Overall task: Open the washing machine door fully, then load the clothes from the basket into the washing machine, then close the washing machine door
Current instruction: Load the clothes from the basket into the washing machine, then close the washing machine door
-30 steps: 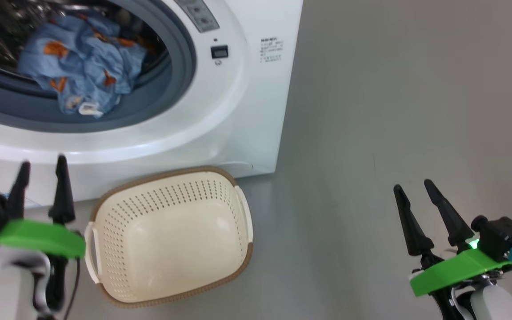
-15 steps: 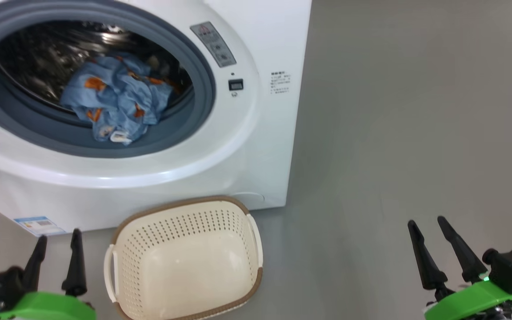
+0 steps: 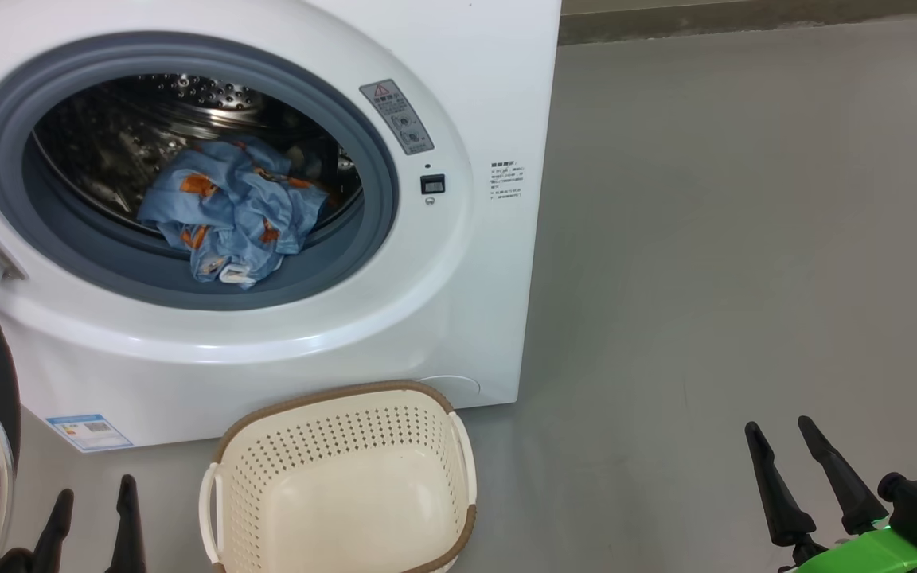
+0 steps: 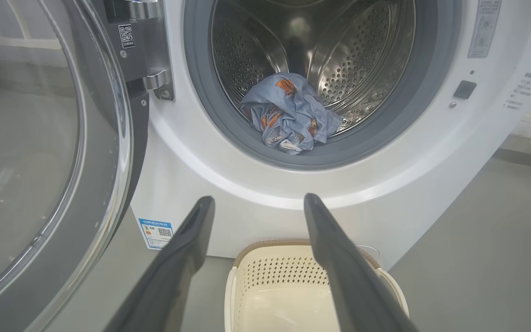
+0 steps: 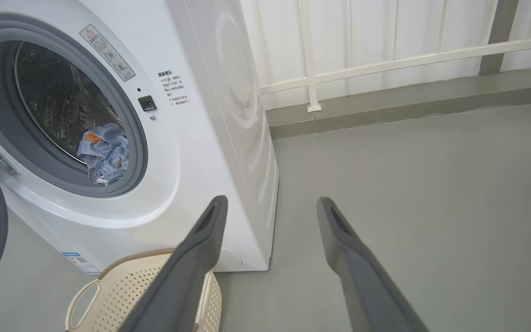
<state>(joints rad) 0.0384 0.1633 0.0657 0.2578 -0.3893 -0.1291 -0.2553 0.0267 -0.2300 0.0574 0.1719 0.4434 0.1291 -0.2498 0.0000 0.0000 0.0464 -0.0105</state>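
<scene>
Left wrist view first: your left gripper (image 4: 258,198) has its two dark fingers spread wide with nothing between them. It is aimed at the lower front of the big white front-loading washing machine (image 4: 256,184). On the right wrist view, the right gripper (image 5: 272,199) is just as parted and empty, out over the bare grey floor (image 5: 431,184), well apart from the machine.

Moving outward, the small cream-white perforated plastic basket with the brown rim (image 4: 265,243) sits on the floor against the machine's foot, and it's empty! The light blue clothes with orange prints (image 4: 288,115) lie bundled low in the perforated steel drum (image 4: 353,55). Their lower edge lies right at the grey rubber ring (image 4: 198,74). Whether cloth overhangs that lip, I cannot tell.

So by my reading, loading is done and closing is what's left. The large round washing machine door with the glossy black rim and clear glass bowl (image 4: 39,152) stands swung open on your left, hinged beside the opening.

Expect it to be stiff, fairly heavy and slick. A pinch on that glossy rim could slip, so I'd push flat on the rim edge farthest from the hinge and keep off the glass bowl. The clothes are soft and light; nudge them deeper if they foul the seal.
</scene>
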